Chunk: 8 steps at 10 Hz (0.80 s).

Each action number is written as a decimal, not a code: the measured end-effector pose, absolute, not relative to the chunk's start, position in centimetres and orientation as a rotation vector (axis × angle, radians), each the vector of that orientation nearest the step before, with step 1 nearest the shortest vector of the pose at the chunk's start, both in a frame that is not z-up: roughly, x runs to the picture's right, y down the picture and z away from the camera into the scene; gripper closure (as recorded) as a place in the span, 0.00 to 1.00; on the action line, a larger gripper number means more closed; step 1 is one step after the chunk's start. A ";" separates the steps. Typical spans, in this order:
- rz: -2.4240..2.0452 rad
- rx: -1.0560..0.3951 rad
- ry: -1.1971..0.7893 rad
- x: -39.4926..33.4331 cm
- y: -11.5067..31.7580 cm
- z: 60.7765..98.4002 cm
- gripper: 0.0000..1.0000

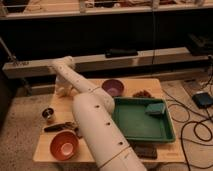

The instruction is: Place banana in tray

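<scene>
My white arm (95, 120) reaches from the bottom of the view up across the wooden table (150, 84) to its far left corner. There the wrist bends down, and the gripper (62, 91) hangs pale and low over the table's back left edge. The banana is hidden from view. The dark green tray (135, 125) lies on the right half of the table, well to the right of the gripper, with a teal block (156, 108) in its far right corner.
A purple bowl (113, 87) stands behind the tray and an orange bowl (64, 145) at the front left. A small metal cup (48, 114) and dark elongated items (59, 127) lie at the left. Brown bits (142, 93) sit at the back right, a dark flat object (145, 150) at the front edge.
</scene>
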<state>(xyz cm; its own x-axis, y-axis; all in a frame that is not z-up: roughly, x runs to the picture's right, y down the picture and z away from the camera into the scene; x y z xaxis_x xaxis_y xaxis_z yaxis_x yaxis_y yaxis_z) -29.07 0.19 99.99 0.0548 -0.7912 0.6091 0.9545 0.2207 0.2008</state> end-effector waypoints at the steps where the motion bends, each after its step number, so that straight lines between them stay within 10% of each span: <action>1: -1.361 -0.266 -0.725 -29.2 0.0 99.6 0.76; 4: -1.400 -0.193 -0.795 -29.7 -2.5 96.4 1.00; 8: -1.433 -0.068 -0.827 -27.1 -8.5 89.3 1.00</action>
<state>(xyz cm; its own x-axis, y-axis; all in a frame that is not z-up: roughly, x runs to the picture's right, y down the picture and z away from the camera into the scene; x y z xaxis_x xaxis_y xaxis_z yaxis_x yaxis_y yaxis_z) -27.11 -8.51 89.27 -0.0829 -0.8398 0.5365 0.8845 0.1861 0.4279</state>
